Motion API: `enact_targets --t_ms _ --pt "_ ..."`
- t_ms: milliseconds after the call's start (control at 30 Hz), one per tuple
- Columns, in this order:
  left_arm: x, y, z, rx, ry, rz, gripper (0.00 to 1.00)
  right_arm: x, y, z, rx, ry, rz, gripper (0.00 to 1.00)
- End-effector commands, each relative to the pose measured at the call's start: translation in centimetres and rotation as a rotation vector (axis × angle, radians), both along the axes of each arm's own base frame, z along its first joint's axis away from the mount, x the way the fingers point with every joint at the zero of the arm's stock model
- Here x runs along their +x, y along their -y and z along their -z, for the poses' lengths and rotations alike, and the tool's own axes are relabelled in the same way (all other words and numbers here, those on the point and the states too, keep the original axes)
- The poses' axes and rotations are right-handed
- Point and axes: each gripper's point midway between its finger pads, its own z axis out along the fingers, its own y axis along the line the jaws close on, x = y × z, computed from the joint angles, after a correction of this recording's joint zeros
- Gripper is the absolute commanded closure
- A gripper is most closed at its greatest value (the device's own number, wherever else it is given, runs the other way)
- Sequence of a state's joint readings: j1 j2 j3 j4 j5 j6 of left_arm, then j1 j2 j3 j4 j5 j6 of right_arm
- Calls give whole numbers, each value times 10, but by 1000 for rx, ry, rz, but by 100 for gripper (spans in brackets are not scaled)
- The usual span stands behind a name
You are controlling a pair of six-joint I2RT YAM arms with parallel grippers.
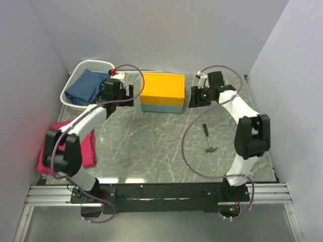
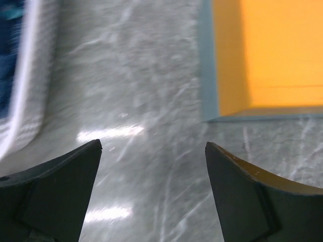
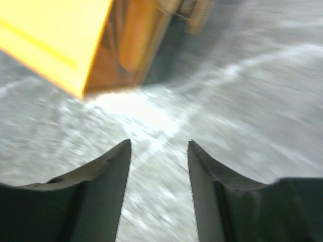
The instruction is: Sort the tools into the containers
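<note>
The box with a yellow-orange top (image 1: 161, 86) and pale blue-grey base stands at the back middle of the table. My left gripper (image 1: 131, 95) hangs just left of it, open, with only bare table between its fingers (image 2: 75, 176); the box (image 2: 272, 55) fills the upper right of the left wrist view. On the box's right side my right gripper (image 1: 193, 97) is open and empty too, with the box (image 3: 60, 35) close at the upper left of its view. A small black-handled hammer (image 1: 208, 137) lies on the table toward the right. The white perforated basket (image 1: 75, 75) sits at the back left.
A folded blue cloth (image 1: 86, 86) lies in the basket, whose rim (image 2: 25, 101) shows left of the left gripper. A pink cloth (image 1: 90, 150) lies at the left edge under the left arm. White walls close in the left, back and right sides.
</note>
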State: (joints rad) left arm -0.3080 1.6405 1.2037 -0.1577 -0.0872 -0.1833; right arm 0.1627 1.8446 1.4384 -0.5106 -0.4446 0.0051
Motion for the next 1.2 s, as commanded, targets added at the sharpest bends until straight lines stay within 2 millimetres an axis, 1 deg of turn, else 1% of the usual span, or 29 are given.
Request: enact_targets --t_ms 0,33,67,100,167,200,233,267,333,367,433,533,567,600,633,667,700,767,800,833,867,933,967,1000,1067,1100,1133,1167 --pt "-19 -56 -17 81 43 -188 9 -29 62 -7 -263 20 17 40" --pt "-22 -61 -11 86 34 -201 8 -40 69 -2 -290 -6 16 39" --pt "-24 -64 -12 82 38 -202 8 -55 75 4 -311 -21 8 37" --pt "-23 -67 -13 74 43 -204 8 -63 78 8 -325 -34 3 36" --pt "-25 -68 -13 78 46 -202 8 -86 86 18 -358 -84 -12 36" --pt "-25 -70 -13 80 48 -205 8 -94 89 20 -367 -95 -14 36" --pt "-25 -71 -14 82 52 -203 8 -103 91 22 -371 -112 -23 35" --pt "-24 -71 -16 80 58 -203 8 -115 94 30 -385 -142 -48 35" --pt "-24 -74 -15 75 61 -210 8 -129 94 37 -377 -169 -81 35" --pt "-23 -74 -15 69 62 -207 8 -140 95 46 -383 -196 -91 35" --pt "-23 -73 -14 49 54 -209 9 -146 97 53 -388 -209 -84 35" --pt "-24 -67 -15 16 49 -190 9 -149 102 62 -415 -222 -82 34" --pt "-24 -63 -15 6 48 -175 9 -149 104 67 -427 -236 -80 35" --pt "-23 -62 -17 1 52 -172 9 -152 105 71 -432 -266 -85 38" --pt "-23 -62 -20 -3 57 -171 9 -155 106 81 -438 -307 -111 41" --pt "-22 -61 -21 -7 62 -167 9 -156 107 86 -444 -326 -117 44" --pt "-21 -60 -22 -8 66 -165 9 -157 108 95 -454 -357 -125 46" --pt "-20 -61 -25 -5 74 -164 9 -153 112 100 -484 -372 -139 51" --pt "-19 -61 -25 -1 78 -164 9 -156 112 105 -485 -406 -144 55" --pt "-19 -62 -26 3 80 -165 9 -151 112 102 -486 -396 -146 57" --pt "-19 -62 -26 3 85 -165 9 -150 111 100 -483 -390 -149 67" --pt "-19 -62 -27 6 88 -162 9 -147 109 93 -470 -365 -160 79" --pt "-18 -62 -27 5 89 -161 9 -145 107 89 -460 -357 -158 97" --pt "-17 -61 -26 4 89 -160 9 -141 102 79 -434 -329 -161 100" --pt "-15 -59 -27 -5 92 -154 9 -125 97 57 -409 -247 -139 100" --pt "-12 -57 -26 -8 90 -150 9 -106 88 33 -368 -154 -128 100" --pt "-11 -55 -25 -15 86 -143 9 -96 86 18 -355 -105 -109 100" --pt "-8 -54 -30 -24 94 -140 9 -85 84 4 -342 -60 -90 100"
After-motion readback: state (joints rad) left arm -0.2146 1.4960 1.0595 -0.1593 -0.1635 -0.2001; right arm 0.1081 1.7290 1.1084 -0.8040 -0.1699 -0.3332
